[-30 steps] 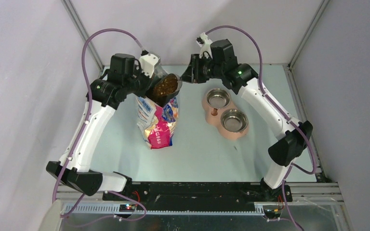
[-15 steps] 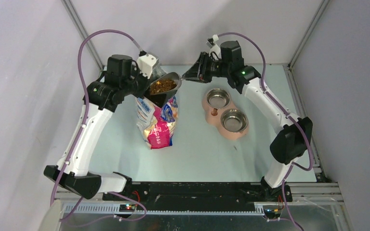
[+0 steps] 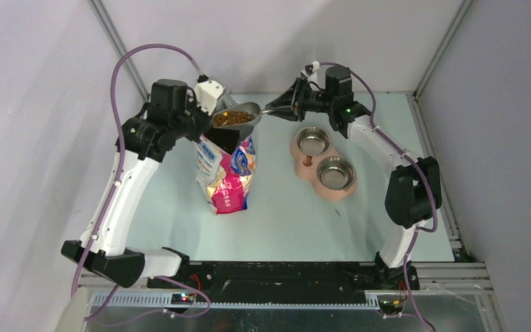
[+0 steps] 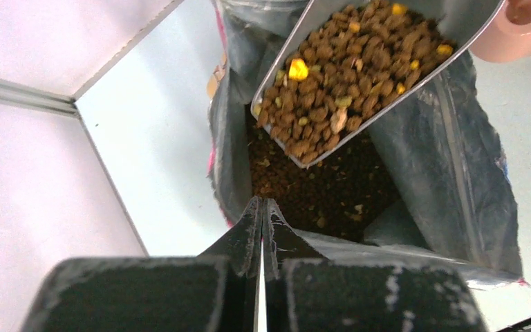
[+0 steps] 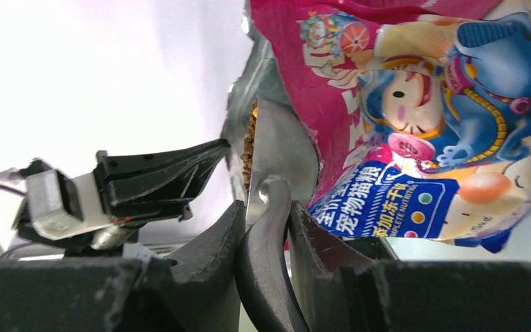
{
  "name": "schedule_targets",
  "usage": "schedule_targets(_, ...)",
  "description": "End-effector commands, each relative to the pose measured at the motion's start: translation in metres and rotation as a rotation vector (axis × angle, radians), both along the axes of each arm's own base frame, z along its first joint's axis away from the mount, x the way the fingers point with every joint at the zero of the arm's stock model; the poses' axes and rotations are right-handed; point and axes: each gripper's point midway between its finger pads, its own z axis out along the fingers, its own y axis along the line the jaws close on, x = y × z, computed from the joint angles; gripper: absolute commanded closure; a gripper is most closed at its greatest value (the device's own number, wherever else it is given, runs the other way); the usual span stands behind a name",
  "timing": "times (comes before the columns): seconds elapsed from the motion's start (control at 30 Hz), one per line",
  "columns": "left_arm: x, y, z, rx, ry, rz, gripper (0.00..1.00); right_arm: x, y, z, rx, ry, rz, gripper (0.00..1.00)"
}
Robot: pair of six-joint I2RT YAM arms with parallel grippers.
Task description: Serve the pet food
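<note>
The right gripper (image 5: 266, 207) clamps the handle of a grey metal scoop (image 3: 238, 116) heaped with kibble (image 4: 346, 69), held just ahead of it over the open bag (image 3: 226, 176). The left gripper (image 4: 261, 214) pinches the bag's rim beside the scoop. A copper twin-bowl feeder (image 3: 307, 166) sits near the right gripper.

My right gripper (image 3: 271, 109) clamps the handle of the metal scoop (image 3: 252, 111). The scoop hangs roughly level just above the mouth of the open bag (image 3: 225, 176) and is filled with brown pet food (image 3: 231, 118). My left gripper (image 3: 209, 124) is at the bag's top edge, on its left side. The bag stands upright on the table (image 3: 283, 214). To its right, apart from it, sits a copper-coloured double bowl (image 3: 308, 161) with two steel cups.
</note>
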Motion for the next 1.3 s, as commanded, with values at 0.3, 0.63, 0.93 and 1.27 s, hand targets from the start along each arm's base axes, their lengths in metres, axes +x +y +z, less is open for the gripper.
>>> schedule_targets(0.3,-0.005,0.052,0.057,0.048,-0.179,0.143,1.00,-0.017,-0.024,0.038,0.181,-0.067,0.101,1.00)
schedule_targets(0.63,-0.015,0.080,0.056,0.071,-0.206,0.216,1.00,-0.014,-0.087,0.064,0.217,-0.186,0.016,1.00)
schedule_targets(0.93,-0.020,0.078,0.054,0.030,-0.200,0.207,1.00,-0.001,-0.166,0.038,0.254,-0.224,-0.113,1.00)
schedule_targets(1.27,-0.022,0.073,0.045,0.003,-0.189,0.192,1.00,0.007,-0.232,0.023,0.271,-0.229,-0.304,1.00)
